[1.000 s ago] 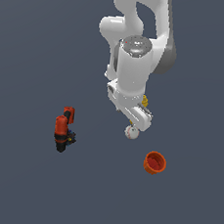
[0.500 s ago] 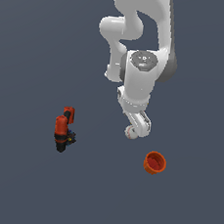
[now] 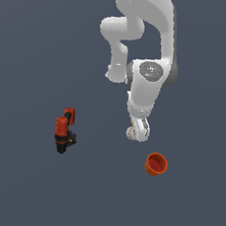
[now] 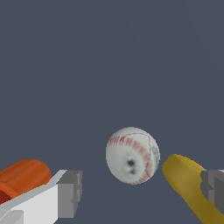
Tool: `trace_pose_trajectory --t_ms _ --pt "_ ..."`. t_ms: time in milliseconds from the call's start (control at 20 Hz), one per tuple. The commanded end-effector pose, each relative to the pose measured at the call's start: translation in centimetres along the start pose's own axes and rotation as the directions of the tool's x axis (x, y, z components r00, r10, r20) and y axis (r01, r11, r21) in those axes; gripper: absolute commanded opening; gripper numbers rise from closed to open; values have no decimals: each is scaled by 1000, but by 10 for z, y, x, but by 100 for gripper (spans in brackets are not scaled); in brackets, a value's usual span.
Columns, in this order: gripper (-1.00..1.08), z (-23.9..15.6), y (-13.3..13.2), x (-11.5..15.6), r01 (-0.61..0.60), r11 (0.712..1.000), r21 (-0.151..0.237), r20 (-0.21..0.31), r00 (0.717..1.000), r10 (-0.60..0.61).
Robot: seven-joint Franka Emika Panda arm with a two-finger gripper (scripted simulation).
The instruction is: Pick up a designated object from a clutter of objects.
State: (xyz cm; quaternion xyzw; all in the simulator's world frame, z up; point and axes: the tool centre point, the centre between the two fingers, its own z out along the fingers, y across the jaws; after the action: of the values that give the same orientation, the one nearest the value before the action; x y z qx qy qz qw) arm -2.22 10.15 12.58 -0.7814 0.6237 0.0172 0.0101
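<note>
The white Panda arm (image 3: 148,64) comes down from the top of the exterior view, folded at the elbow, with its wrist pointing down at the dark grey floor (image 3: 22,189).

The gripper (image 3: 139,129) sits low at the end of the arm, near the middle of the exterior view. In the wrist view the gripper (image 4: 140,192) has its two grey fingertips (image 4: 70,193) wide apart, one on each side of the ball, neither touching it. Jaws spread, nothing clamped.

Red-and-black power drill (image 3: 63,131): lies on the floor well off toward the exterior view's left, apart from everything else. Not seen in the wrist view.

Yellow squeeze bottle (image 4: 190,186): seen only in the wrist view, lying just beside the ball, with one fingertip partly in front of it. Whether bottle and ball touch, I cannot tell. In the exterior view it is hidden, presumably behind the arm.

Orange-red cup (image 3: 156,164): on the floor near the gripper, toward the exterior view's right and lower in that picture, tipped so its open mouth shows. In the wrist view the cup (image 4: 22,177) appears behind the other finger, on the opposite side of the ball from the bottle.

White ball (image 4: 132,155): red seam stitching, baseball-like. It rests on the floor between the spread fingers, nearer the cup-side finger than the bottle-side one. In the exterior view the ball (image 3: 132,133) shows as a small pale spot right at the gripper's tip, partly covered by the fingers.
</note>
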Motion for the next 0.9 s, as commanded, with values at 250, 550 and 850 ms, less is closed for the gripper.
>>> trace_pose_trajectory --t_ms 250,550,850 --pt "100 18 4 -9 -149 989 6 -22 989 149" --pt "100 26 7 -13 -215 977 12 -33 976 215" --pt "100 29 7 -14 -236 972 15 -37 971 237"
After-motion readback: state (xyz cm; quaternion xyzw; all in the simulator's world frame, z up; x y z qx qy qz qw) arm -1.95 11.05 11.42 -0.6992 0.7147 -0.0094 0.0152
